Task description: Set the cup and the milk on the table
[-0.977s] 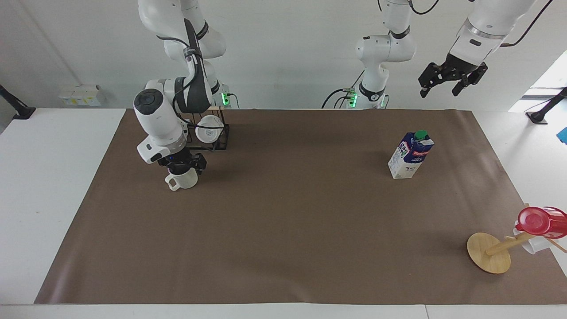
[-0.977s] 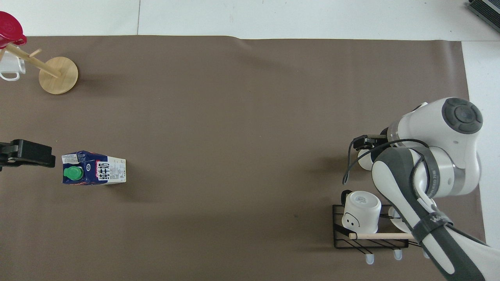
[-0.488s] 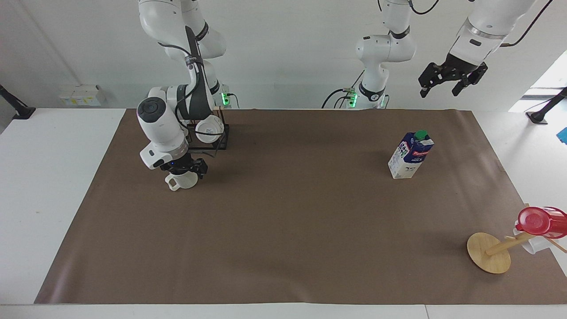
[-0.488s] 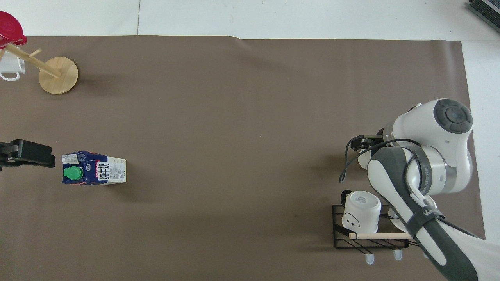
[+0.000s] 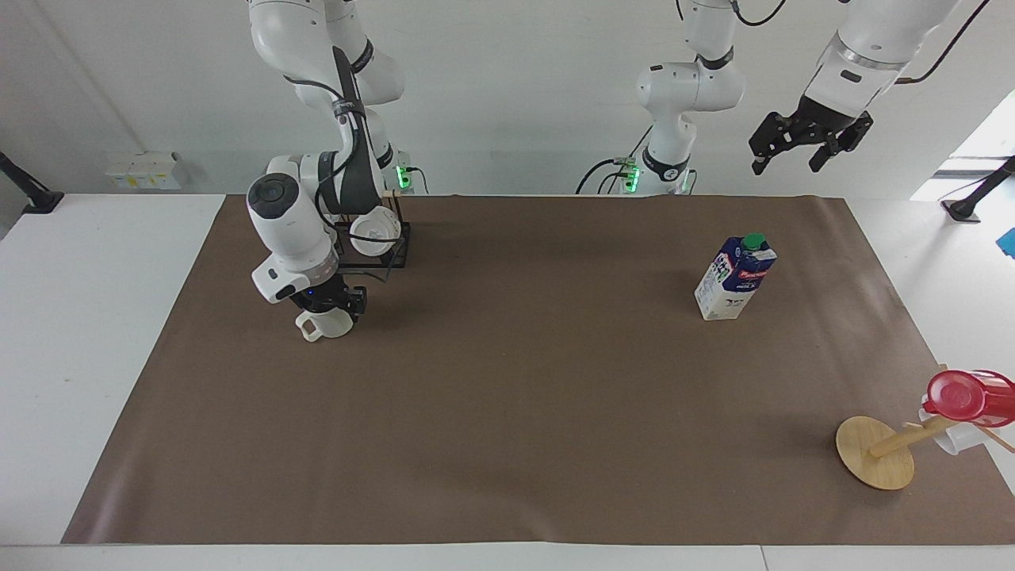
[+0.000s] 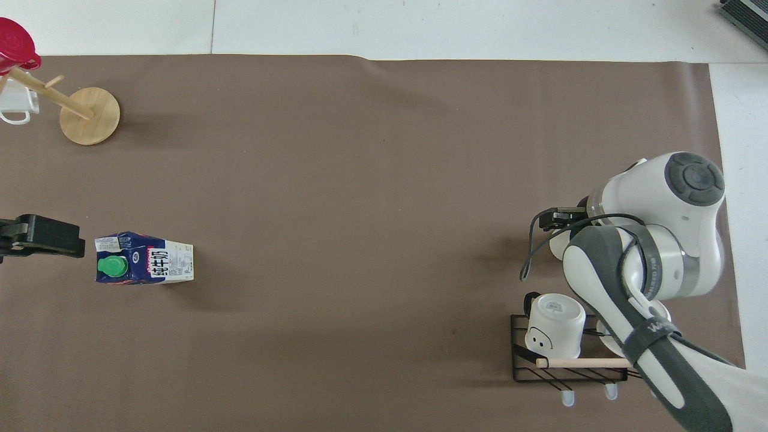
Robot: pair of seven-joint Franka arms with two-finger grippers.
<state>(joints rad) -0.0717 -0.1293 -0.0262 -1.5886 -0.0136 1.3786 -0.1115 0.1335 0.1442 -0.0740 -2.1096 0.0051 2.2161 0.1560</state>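
Note:
The cream-white cup stands on the brown sheet of the table toward the right arm's end, handle pointing away from the rack. My right gripper is down on its rim and closing on it. In the overhead view the right arm hides most of the cup, and only part of the right gripper shows. The milk stands upright on the sheet toward the left arm's end; it also shows in the overhead view. My left gripper waits open, high in the air beside the milk, and shows in the overhead view.
A black wire rack with white mugs stands nearer to the robots than the cup. An upright wooden mug tree carrying a red cup and a white mug stands at the sheet's corner at the left arm's end.
My right arm has sunk a little, and the cup has stayed in place. The left arm and the milk have not moved.

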